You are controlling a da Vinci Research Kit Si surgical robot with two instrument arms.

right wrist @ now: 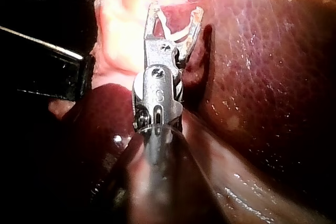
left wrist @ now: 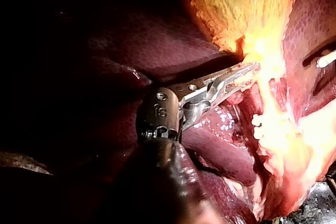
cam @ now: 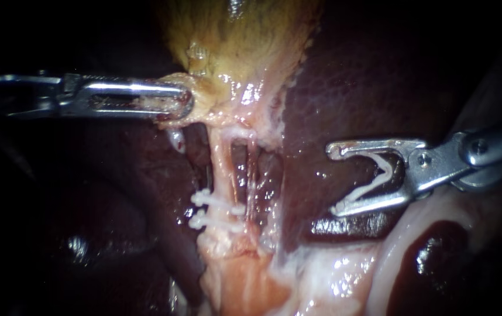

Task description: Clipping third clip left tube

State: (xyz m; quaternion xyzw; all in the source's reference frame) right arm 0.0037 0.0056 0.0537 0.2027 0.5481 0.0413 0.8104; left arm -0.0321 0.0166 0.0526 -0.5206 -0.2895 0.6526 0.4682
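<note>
left instrument [cam: 185, 104]: my jaws are closed on the pale lower edge of the gallbladder [cam: 233, 41], pinching the tissue from both sides.
right instrument [cam: 333, 180]: my jaws stand wide, with an open clip [cam: 380, 175] seated between them, its two legs lying along both jaws.
left tube [cam: 220, 167]: just past my left jaws' tips, running away from the gallbladder; ahead of my right jaws and well apart from them.
two clips [cam: 207, 210]: across the left tube, side by side, at the end far from my left jaws.
liver [cam: 350, 88]: dark, under my right jaws.
</note>
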